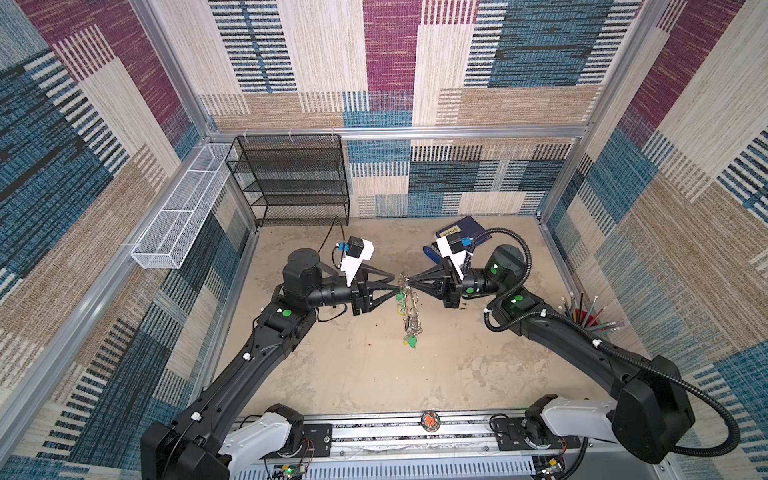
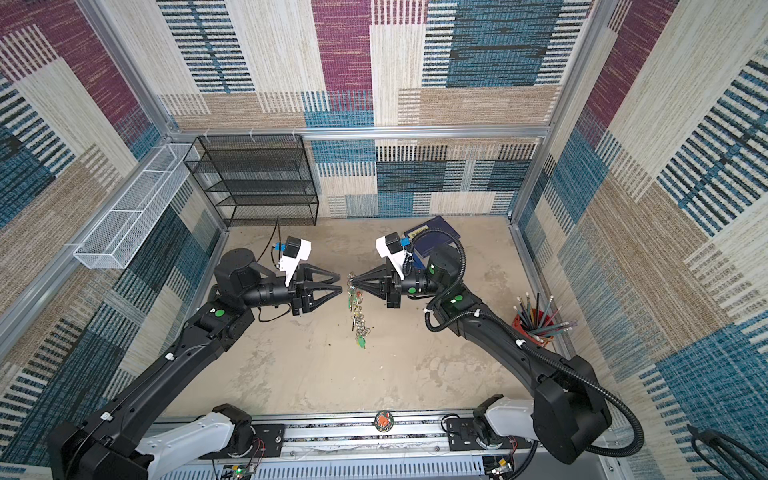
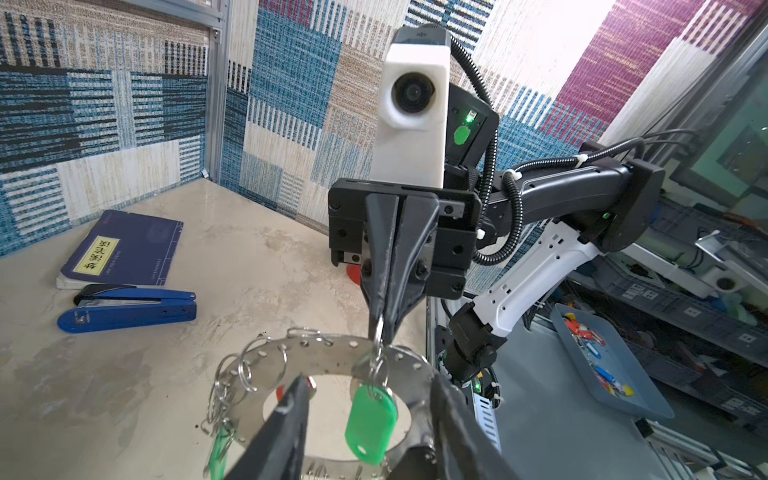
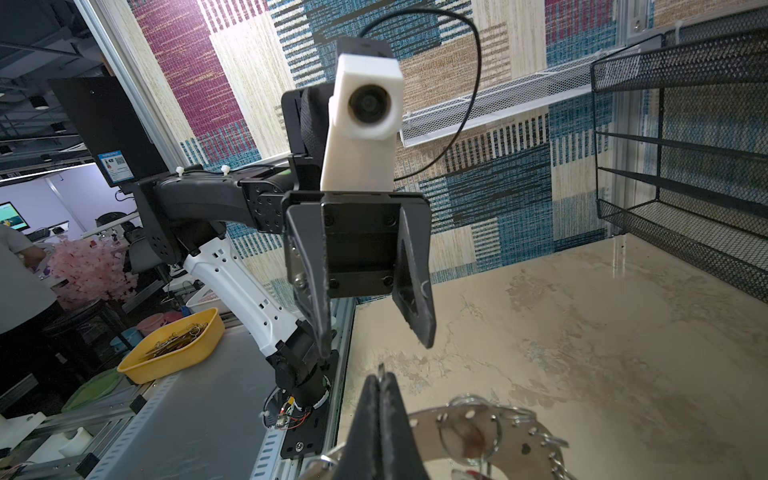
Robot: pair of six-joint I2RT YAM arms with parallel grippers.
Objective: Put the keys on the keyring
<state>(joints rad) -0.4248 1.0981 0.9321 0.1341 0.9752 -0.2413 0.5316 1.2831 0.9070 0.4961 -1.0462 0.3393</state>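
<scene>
Mid-table, the right gripper (image 1: 409,285) clamps the keyring (image 1: 409,316) by its rim, disc hanging edge-down; the left gripper (image 1: 394,283) stands open just beside it; far right, a blue notebook (image 3: 133,241) bears a yellow label (image 3: 96,254), writing illegible; at right, a red cup (image 2: 521,326) holds pencils (image 2: 540,316)

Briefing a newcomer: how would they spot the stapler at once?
Go to the table's back edge, right of the black mesh shelf, where a dark blue notebook lies flat. The stapler lies just beside it: long, narrow, brighter blue, with a black end.
</scene>
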